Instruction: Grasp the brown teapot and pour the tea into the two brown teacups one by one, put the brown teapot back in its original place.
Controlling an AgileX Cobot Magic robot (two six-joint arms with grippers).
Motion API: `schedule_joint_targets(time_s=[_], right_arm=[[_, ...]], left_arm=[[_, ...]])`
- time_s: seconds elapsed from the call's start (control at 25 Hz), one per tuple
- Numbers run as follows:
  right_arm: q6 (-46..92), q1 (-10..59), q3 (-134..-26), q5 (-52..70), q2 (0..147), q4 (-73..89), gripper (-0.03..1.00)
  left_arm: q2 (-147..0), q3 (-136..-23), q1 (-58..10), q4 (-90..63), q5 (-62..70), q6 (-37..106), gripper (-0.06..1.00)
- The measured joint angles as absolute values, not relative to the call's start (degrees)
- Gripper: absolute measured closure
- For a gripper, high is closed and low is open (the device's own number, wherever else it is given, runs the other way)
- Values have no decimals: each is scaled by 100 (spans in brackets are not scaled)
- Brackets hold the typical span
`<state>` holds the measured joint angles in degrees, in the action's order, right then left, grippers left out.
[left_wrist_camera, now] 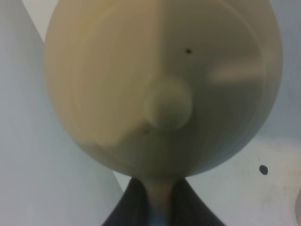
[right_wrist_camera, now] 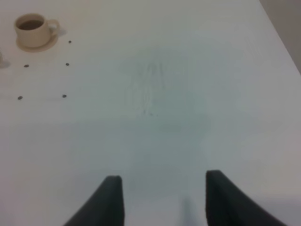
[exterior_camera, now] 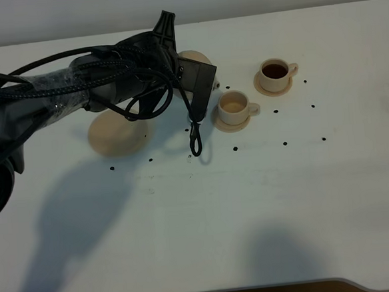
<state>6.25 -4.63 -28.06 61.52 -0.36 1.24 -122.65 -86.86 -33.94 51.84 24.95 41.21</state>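
– Left gripper (left_wrist_camera: 158, 190) status?
– Clamped tight on the loop handle of the brown teapot (left_wrist_camera: 160, 89). Dark fingers (left_wrist_camera: 127, 207) pinch it from both sides, and its lid knob (left_wrist_camera: 167, 103) faces the wrist cam.
– Where's the pot on the table (exterior_camera: 206, 218)?
– From the high cam it's mostly hidden behind the L arm (exterior_camera: 77, 87). Only a tan edge shows, between the wide saucer (exterior_camera: 117, 135) and the near teacup (exterior_camera: 234, 106). Pot's off the wide saucer.
– Cups?
– Both sit on their small saucers (exterior_camera: 232, 126). The far teacup (exterior_camera: 274, 70) holds dark tea. Near one looks pale inside, poss. empty, can't say for sure.
– R gripper (right_wrist_camera: 162, 197)?
– Jaws spread wide, over white table. Its cam catches the far teacup off in a corner, w/ black dots nearby.
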Motion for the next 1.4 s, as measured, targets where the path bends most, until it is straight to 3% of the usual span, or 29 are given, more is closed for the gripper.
schedule_joint_targets(time_s=[1.4], right_arm=[[625,-463,-2806,6152,-36,124,57]], left_arm=[[-12265,-8686,-3540,5866,2305,4441,82]])
